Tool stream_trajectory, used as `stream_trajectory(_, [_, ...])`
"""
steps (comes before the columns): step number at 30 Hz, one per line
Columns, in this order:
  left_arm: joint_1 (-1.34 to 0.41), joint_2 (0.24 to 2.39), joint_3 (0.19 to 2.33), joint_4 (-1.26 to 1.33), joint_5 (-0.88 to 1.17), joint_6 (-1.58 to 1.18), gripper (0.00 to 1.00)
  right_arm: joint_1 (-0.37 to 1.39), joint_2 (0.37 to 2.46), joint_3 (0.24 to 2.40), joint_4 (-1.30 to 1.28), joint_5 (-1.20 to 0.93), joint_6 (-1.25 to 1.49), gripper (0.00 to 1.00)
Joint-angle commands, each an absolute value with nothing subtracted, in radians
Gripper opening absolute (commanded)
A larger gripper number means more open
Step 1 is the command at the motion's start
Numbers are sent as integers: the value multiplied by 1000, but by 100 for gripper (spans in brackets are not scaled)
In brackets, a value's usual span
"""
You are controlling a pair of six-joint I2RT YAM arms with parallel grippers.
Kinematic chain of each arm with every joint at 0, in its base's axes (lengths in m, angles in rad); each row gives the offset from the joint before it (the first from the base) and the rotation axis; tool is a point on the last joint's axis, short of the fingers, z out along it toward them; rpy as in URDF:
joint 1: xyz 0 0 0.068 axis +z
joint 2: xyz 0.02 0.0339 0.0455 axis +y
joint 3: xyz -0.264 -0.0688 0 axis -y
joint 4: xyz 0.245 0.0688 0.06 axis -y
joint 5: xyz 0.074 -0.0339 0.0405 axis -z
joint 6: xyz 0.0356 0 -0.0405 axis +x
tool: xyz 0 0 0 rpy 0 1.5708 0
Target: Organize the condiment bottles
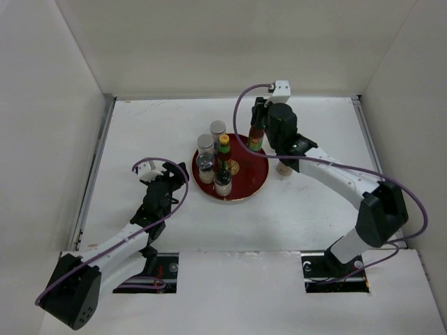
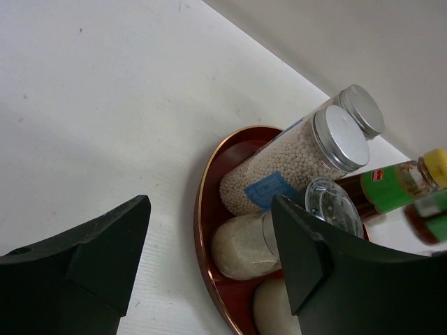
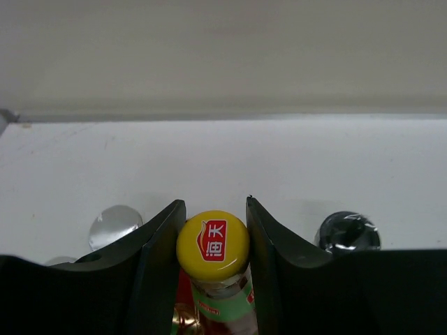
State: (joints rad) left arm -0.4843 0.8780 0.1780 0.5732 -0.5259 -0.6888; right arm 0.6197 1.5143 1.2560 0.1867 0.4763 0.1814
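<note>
One sauce bottle (image 3: 213,241) is clamped at its yellow cap by the right tool (image 3: 214,209), at the upper-right rim of the plate (image 1: 260,178). It should descend upright, clear of the silver-capped shakers (image 1: 218,128), released only once seated. The left tool (image 1: 170,178) hangs open, empty, lower left.

I am working in a robot lab's test cell rather than any kitchen. My left arm (image 1: 133,237) and right arm (image 1: 328,174) are sitting bolted at the near edge of a plain white table (image 1: 140,132). Bare white panels (image 1: 230,42) are boxing it in on three sides, and purple cables (image 1: 236,112) are looping off me. Only the condiment bottles (image 1: 223,150) on a red plate (image 1: 255,183) are looking homely.
</note>
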Motion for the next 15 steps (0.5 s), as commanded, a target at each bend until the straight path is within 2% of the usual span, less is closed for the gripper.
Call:
stream_trajectory(1, [-481, 861, 170, 627, -522, -689, 69, 628, 1557, 1357, 385, 443, 206, 30])
stream_trajectory(15, [-475, 880, 176, 629, -514, -693, 69, 642, 1810, 1469, 445, 446, 239, 30])
